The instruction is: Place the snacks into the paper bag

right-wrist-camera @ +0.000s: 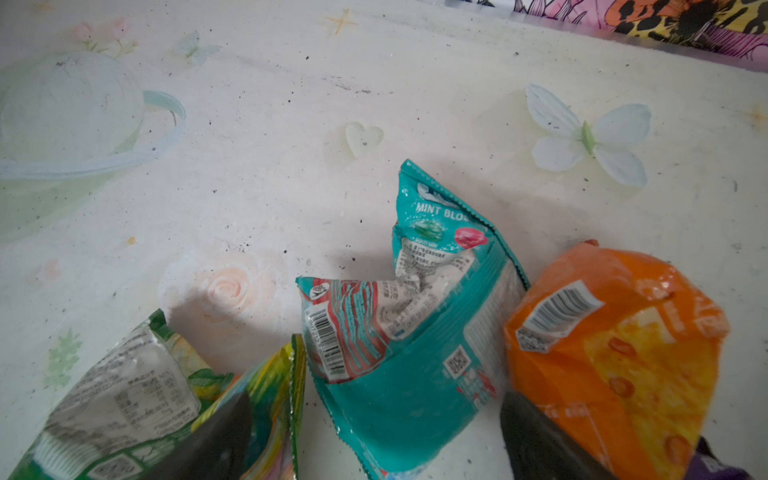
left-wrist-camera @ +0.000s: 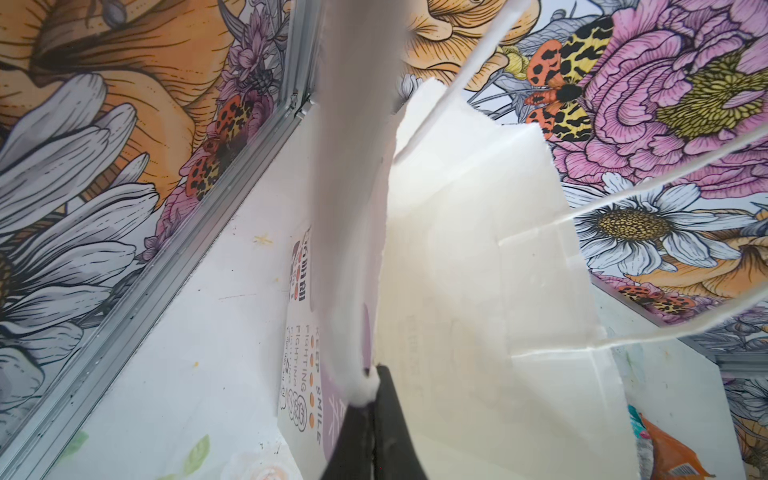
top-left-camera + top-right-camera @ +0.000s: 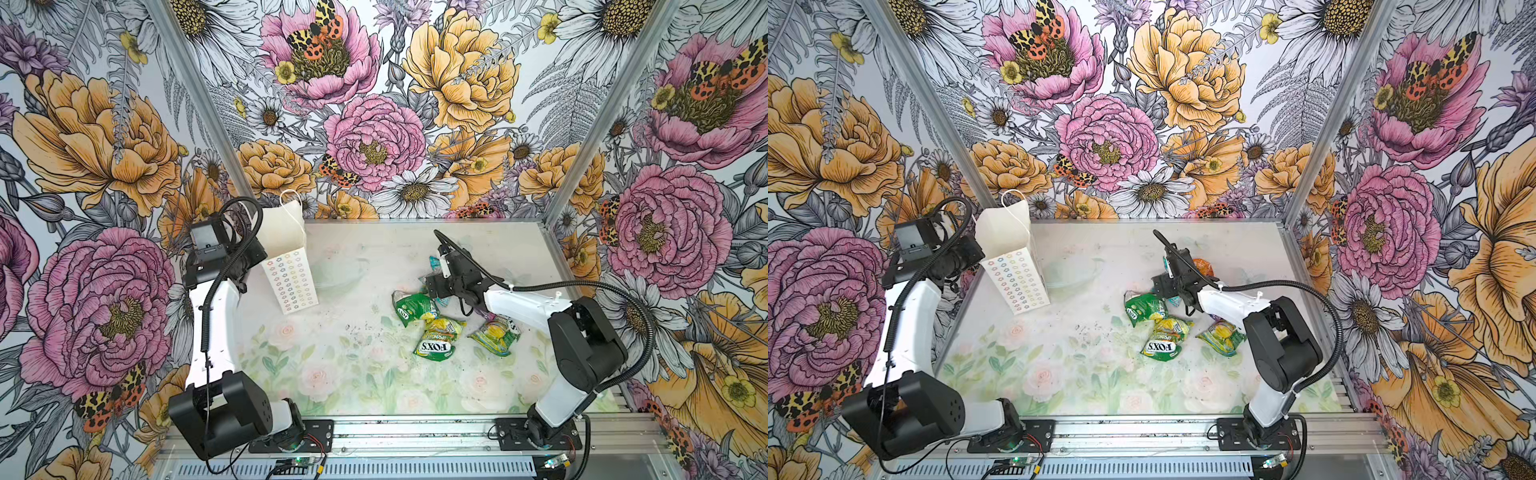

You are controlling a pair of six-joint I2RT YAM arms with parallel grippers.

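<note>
Gripping the rim of the paper bag (image 3: pixel 291 286), the left pincer (image 2: pixel 371 376) is clenched on a fold of white paper at the far-left corner of the worktop (image 3: pixel 353 374). In both top views the arm's wrist hides the pinch, which only the left wrist view shows. The bag stands open-mouthed, its string handles (image 2: pixel 485 45) loose above the rim and its back close to the wall and corner post. Its inside floor is out of sight.

A broad stretch of worktop separates the bag from the snacks at centre-right. There the green packet (image 3: pixel 415 307) lies leftmost, with the FOX'S packet (image 3: pixel 438 343) just in front of it. A yellow-green packet (image 3: pixel 496 334) sits further right, partly under the right arm.

The right pincer (image 1: pixel 374 436) hangs released, jaws spread wide either side of the teal packet (image 1: pixel 407 332). One finger (image 1: pixel 220 436) shows over the green packet, the other beside the orange packet (image 1: pixel 623 353). Whether either finger touches foil cannot be told. From above, the pincer covers most of the teal packet, and the orange one peeks out in a top view (image 3: pixel 1204 266). A purple packet (image 1: pixel 715 467) is cut off at the corner of the right wrist view.

Open worktop runs beyond the pile to the far wall, and in front of it to the near rail.
</note>
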